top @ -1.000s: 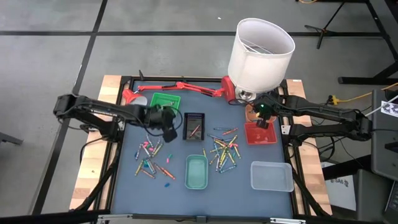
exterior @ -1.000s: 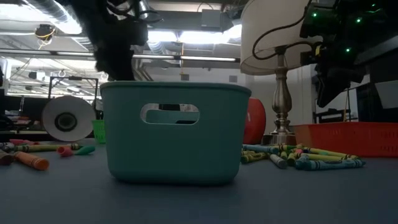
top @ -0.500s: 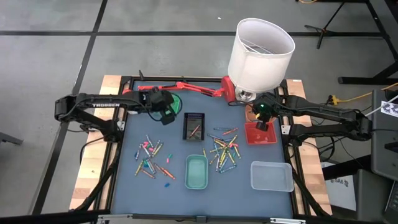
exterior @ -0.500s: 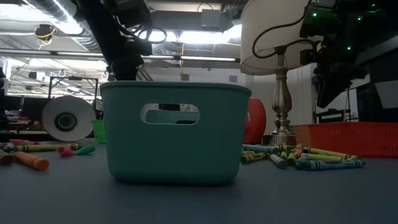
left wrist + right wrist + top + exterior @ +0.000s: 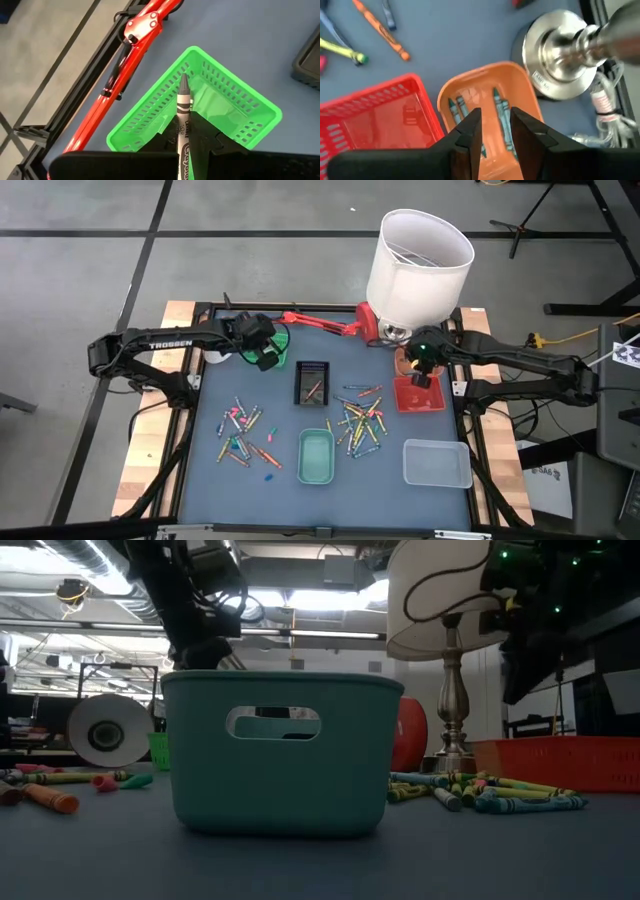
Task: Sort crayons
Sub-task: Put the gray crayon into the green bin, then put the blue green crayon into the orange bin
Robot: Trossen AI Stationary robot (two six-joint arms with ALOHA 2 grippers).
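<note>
Over the green tray [image 5: 200, 100] near the surface's far left corner, the left gripper [image 5: 262, 352] has its fingers closed on a grey crayon [image 5: 183, 120]. The right gripper [image 5: 495, 125], fingers parted and holding nothing, hangs over the orange tray [image 5: 485, 95] beside the lamp base [image 5: 560, 50]; loose crayons [image 5: 360, 420] lie mid-surface.

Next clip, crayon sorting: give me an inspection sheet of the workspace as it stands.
Surface: blue table top, black frame around it.
Job's things: loose crayons in two scatters; green tray, dark tray, teal tray, red tray, orange tray holding blue crayons, clear tray.
Clutter: red desk lamp; white-shaded lamp.
Grippers: left hand shut on a grey crayon above the green tray; right hand open over the orange tray.
Cables: bundle beside the lamp base.
Surroundings: grey floor, no people seen.
</note>
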